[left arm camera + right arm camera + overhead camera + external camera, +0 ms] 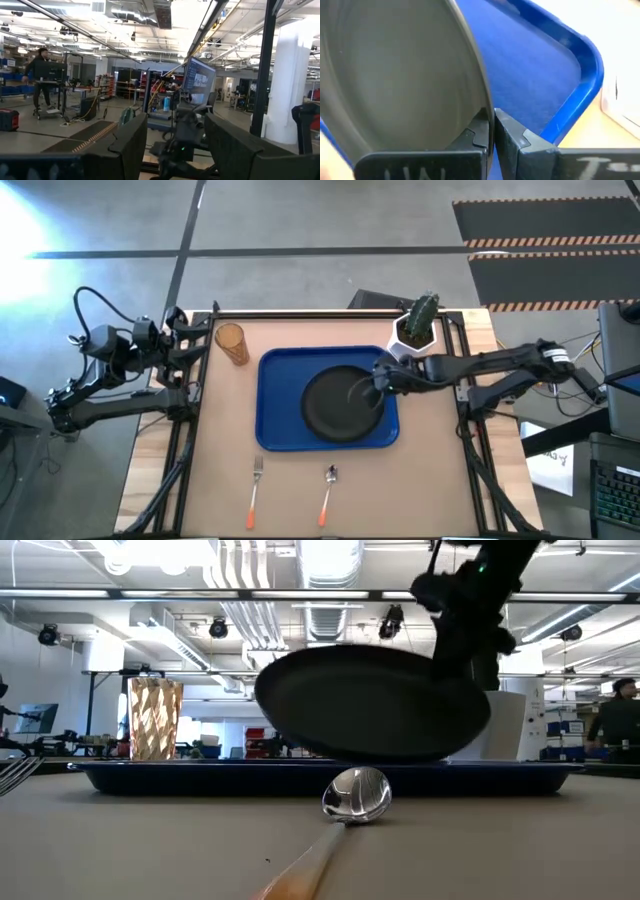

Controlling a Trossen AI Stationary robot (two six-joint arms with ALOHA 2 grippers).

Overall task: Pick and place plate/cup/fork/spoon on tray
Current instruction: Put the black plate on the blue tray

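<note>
Spoon (355,793): nearest the low camera, bowl toward the tray, orange handle running to the table's front edge; in the high view it lies beside the fork (254,491), both on bare table in front of the tray.

Tray (275,402): blue, mid-table.

Plate (338,403): dark, over the tray. The low view shows it tilted, its far side lifted clear of the tray; the high view does not reveal this.

Right gripper (493,131): jaws clamped on the plate's rim, seen close in the right wrist view. Pale lettering on the fingers is cut off and unreadable.

Cup (232,343): amber, upright on the table just outside the tray's far left corner.

Left gripper (175,142): jaws apart, holding nothing, parked at the table's left edge.

Cactus pot (417,325): white, near the tray's far right corner.
</note>
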